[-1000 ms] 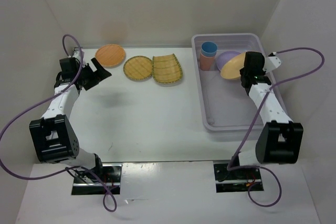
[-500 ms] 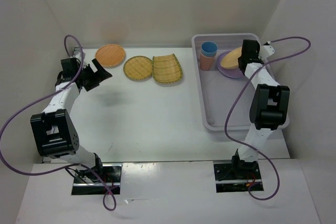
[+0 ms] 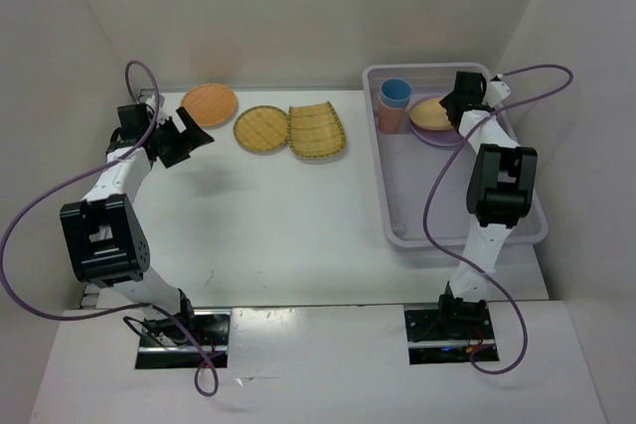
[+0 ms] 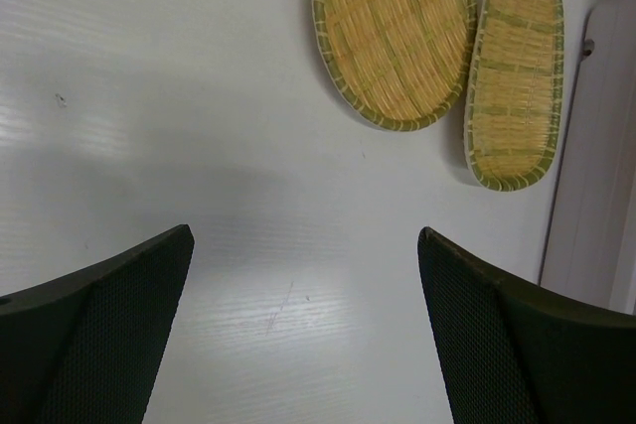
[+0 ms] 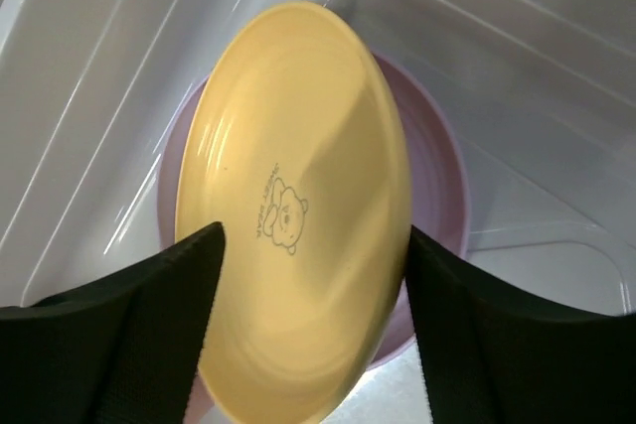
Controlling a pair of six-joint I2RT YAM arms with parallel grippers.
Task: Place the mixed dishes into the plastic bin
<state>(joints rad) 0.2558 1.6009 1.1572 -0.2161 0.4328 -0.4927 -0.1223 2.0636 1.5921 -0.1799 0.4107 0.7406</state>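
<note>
If the left pincer (image 4: 305, 240), spread and empty over the surface (image 3: 278, 215), comes down flat on a shallow plate, its tips may skate off the low rim and shove the dish. Beyond it lie the round woven plate (image 4: 396, 32), the squarish woven plate (image 4: 512, 81) and an orange plate (image 3: 209, 104). Farthest, inside the plastic bin (image 3: 397, 237), the right pincer (image 5: 314, 235) hangs spread above a yellow plate (image 5: 298, 146) lying on the lavender plate (image 5: 437, 186); a careless retreat could snag it.
</note>
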